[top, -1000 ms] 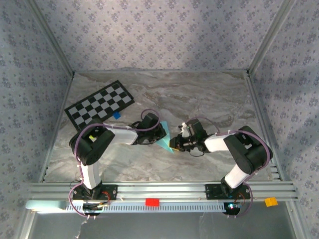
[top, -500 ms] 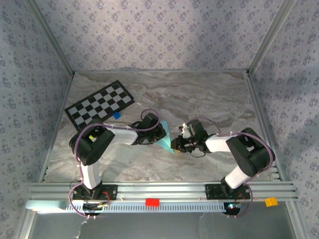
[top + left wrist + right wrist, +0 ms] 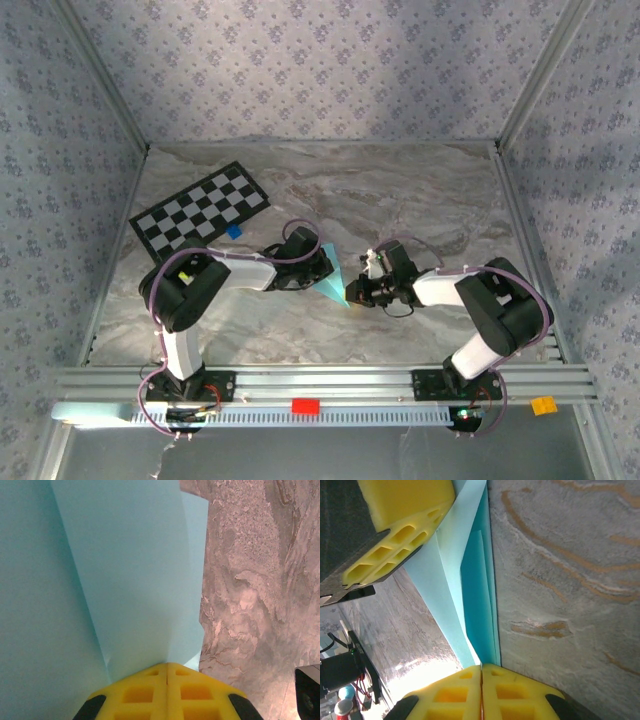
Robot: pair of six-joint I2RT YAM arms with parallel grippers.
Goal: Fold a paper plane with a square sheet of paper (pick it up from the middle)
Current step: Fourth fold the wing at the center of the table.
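Note:
The light sky-blue paper (image 3: pixel 330 278) is folded into a narrow pointed shape and held just over the marble table's middle, its tip pointing toward the near edge. My left gripper (image 3: pixel 321 268) is shut on its left side. In the left wrist view the paper (image 3: pixel 115 580) rises from the closed yellow fingertips (image 3: pixel 150 690), with a crease running up it. My right gripper (image 3: pixel 352 292) is shut on the pointed near end. The right wrist view shows layered folds of the paper (image 3: pixel 476 595) entering the closed gripper (image 3: pixel 481 672), and the left gripper's yellow finger (image 3: pixel 400 525) pressed on the paper's far part.
A black-and-white checkerboard card (image 3: pixel 200 208) lies at the back left with a tiny dark-blue block (image 3: pixel 234 231) beside it. A red block (image 3: pixel 305 406) and an orange block (image 3: pixel 543 405) sit on the front rail. Patterned walls close in three sides.
The right arm's elbow and wrist have eased slightly to the right. The paper and the left arm have stayed put, and the left grip is unchanged, but the right gripper has closed a little further.

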